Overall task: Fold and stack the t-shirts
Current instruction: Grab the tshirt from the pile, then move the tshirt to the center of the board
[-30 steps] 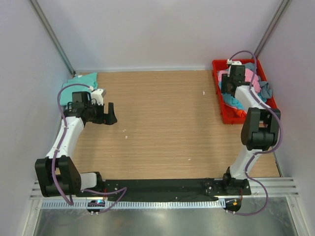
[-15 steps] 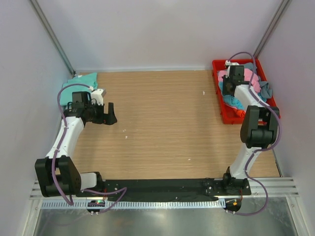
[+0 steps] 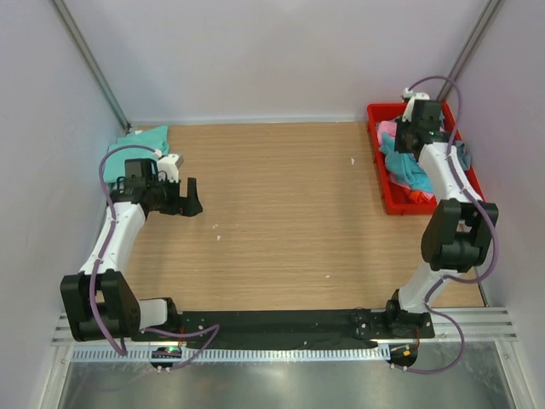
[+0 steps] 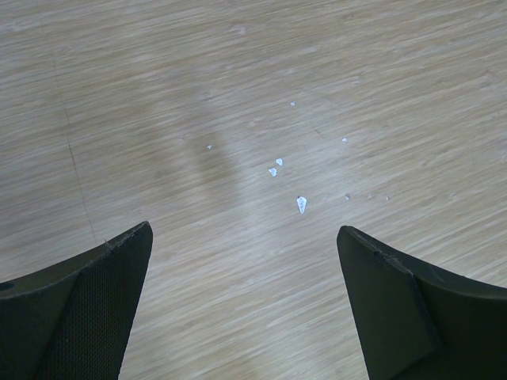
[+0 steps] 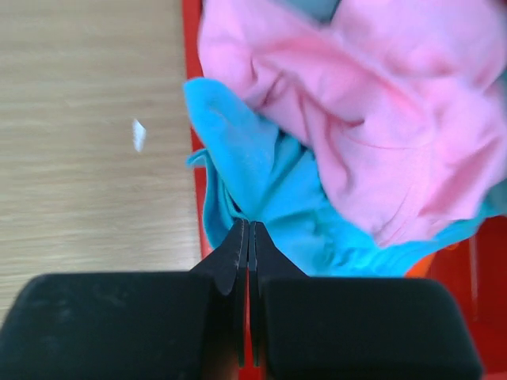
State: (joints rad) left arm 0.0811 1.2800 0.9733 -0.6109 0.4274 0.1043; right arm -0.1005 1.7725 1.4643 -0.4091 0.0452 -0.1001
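A turquoise-blue t-shirt lies crumpled in the red bin, partly under a pink t-shirt. My right gripper is shut on a fold of the turquoise cloth, which gathers at its tips. From above, the right gripper hangs over the bin's back half, with the turquoise t-shirt trailing below it and a grey-blue t-shirt at the bin's right side. A mint-green t-shirt lies at the back left of the table. My left gripper is open over bare wood, its fingers wide apart.
The red bin stands at the table's back right, against the right wall. Small white scraps dot the wood ahead of the left gripper, and another scrap lies left of the bin. Grey walls close in the table on three sides.
My right gripper has shut on the turquoise-blue t-shirt and moved toward the back of the bin, drawing the cloth with it. The left arm has not moved.
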